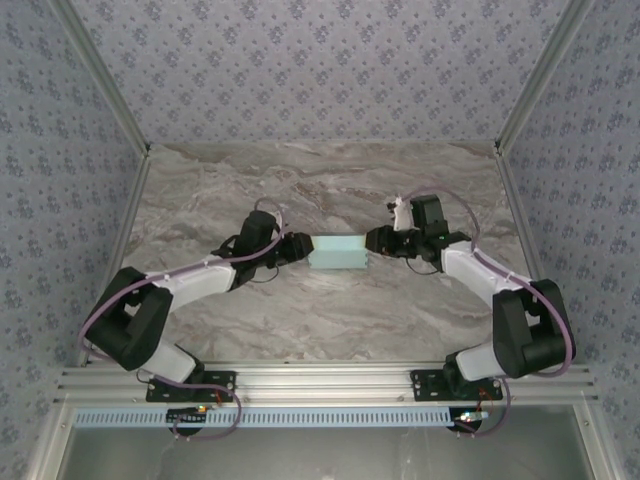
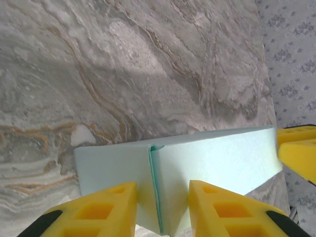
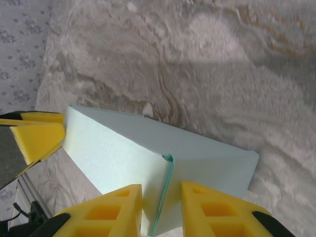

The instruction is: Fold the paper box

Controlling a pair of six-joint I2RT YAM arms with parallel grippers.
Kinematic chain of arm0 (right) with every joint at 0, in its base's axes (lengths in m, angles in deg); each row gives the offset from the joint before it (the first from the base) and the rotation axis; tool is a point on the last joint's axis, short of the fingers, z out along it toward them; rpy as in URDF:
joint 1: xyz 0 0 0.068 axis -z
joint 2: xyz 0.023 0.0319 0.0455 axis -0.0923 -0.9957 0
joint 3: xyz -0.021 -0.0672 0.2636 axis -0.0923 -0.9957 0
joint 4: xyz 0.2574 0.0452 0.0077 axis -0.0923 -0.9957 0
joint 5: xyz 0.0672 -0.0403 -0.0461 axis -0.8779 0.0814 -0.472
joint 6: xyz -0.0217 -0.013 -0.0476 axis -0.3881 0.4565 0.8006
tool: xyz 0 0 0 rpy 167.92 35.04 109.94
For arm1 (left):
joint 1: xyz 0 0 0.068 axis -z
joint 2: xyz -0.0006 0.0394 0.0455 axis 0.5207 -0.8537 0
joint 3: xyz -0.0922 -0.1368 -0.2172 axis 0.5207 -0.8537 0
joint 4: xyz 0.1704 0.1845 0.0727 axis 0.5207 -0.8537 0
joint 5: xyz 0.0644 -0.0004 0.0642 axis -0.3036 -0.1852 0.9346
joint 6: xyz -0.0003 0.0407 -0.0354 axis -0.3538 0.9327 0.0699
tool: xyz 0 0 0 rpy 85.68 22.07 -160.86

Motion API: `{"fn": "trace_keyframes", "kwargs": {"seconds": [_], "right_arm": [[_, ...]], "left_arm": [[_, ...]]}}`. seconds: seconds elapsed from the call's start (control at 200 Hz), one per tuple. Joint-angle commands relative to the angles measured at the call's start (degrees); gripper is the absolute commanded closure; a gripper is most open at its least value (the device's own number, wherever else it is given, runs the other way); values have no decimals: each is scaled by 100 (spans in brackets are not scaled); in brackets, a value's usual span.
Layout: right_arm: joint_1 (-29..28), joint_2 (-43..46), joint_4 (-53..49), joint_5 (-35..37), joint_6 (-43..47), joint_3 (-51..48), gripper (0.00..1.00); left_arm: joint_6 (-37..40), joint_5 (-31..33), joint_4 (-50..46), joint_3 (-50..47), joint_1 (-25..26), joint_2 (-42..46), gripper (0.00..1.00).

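Observation:
The paper box [image 1: 338,253] is a pale turquoise, deep rectangular shape at the middle of the marble table, held between the two arms. My left gripper [image 1: 303,247] grips its left end. In the left wrist view, the yellow fingers [image 2: 101,207] press on both sides of the box [image 2: 217,158], with a folded seam between them. My right gripper [image 1: 375,240] clamps the opposite end. In the right wrist view, its gripper [image 3: 161,192] pinches the box [image 3: 113,148] at a similar seam. I cannot tell whether the box touches the table.
The marble tabletop [image 1: 320,190] stretches behind and in front of the box. Patterned walls [image 1: 320,60] and metal frame posts close it in on three sides. A metal rail [image 1: 320,380] carries both arm bases at the near edge.

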Motion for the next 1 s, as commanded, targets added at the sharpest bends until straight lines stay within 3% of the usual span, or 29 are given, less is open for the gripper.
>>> {"fn": "trace_keyframes", "kwargs": {"seconds": [0.0, 0.395, 0.994], "right_arm": [[-22, -161, 514, -40, -85, 444, 74], [51, -1119, 647, 260, 654, 839, 74], [-403, -405, 370, 967, 1246, -308, 72]], "left_arm": [[234, -270, -119, 419, -123, -190, 69], [718, -195, -266, 975, -302, -947, 69], [799, -212, -460, 284, -6, -503, 64]]}}
